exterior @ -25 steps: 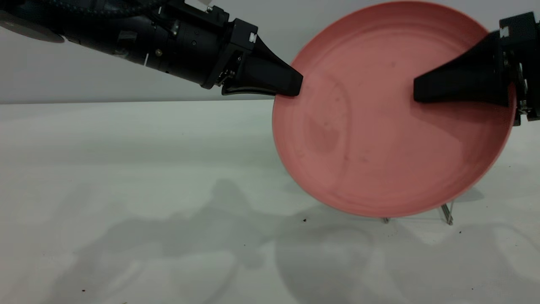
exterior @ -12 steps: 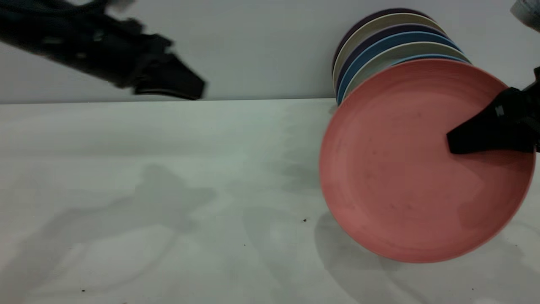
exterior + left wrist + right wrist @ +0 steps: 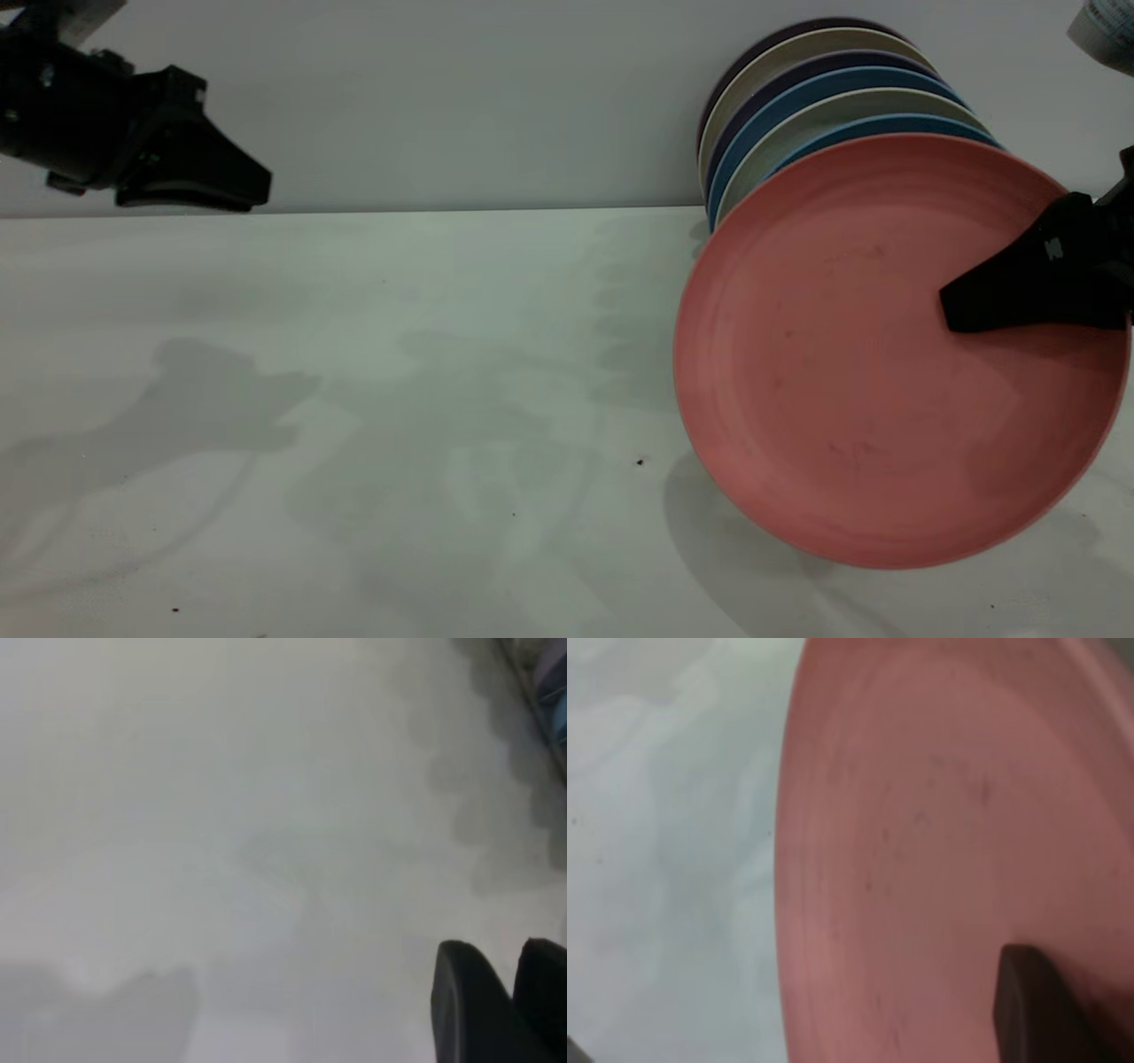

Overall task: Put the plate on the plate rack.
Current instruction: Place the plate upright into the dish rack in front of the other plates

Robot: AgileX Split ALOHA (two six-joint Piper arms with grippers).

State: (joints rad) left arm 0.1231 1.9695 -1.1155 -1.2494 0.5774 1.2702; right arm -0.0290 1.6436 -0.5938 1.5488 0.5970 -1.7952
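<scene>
The salmon-pink plate point(image 3: 842, 372) stands nearly on edge at the right, its hollow face toward the exterior camera, its lower rim just above the table. My right gripper point(image 3: 946, 310) is shut on its right rim, with one black finger point(image 3: 1032, 1001) lying across the inner face of the plate point(image 3: 921, 859). The plate rack is hidden behind the pink plate. My left gripper point(image 3: 257, 190) hangs far off at the upper left, over the table's back edge, its fingertips point(image 3: 465, 992) slightly apart and empty.
Several plates point(image 3: 824, 80), blue, grey-green and dark purple, stand on edge in a row right behind the pink plate. A white wall closes the back of the pale table point(image 3: 399, 399). A few dark specks point(image 3: 640, 462) lie on the table.
My left gripper let go of the plate's left rim and drew back to the far upper left. The right gripper carried the plate right and down, in front of the standing plates.
</scene>
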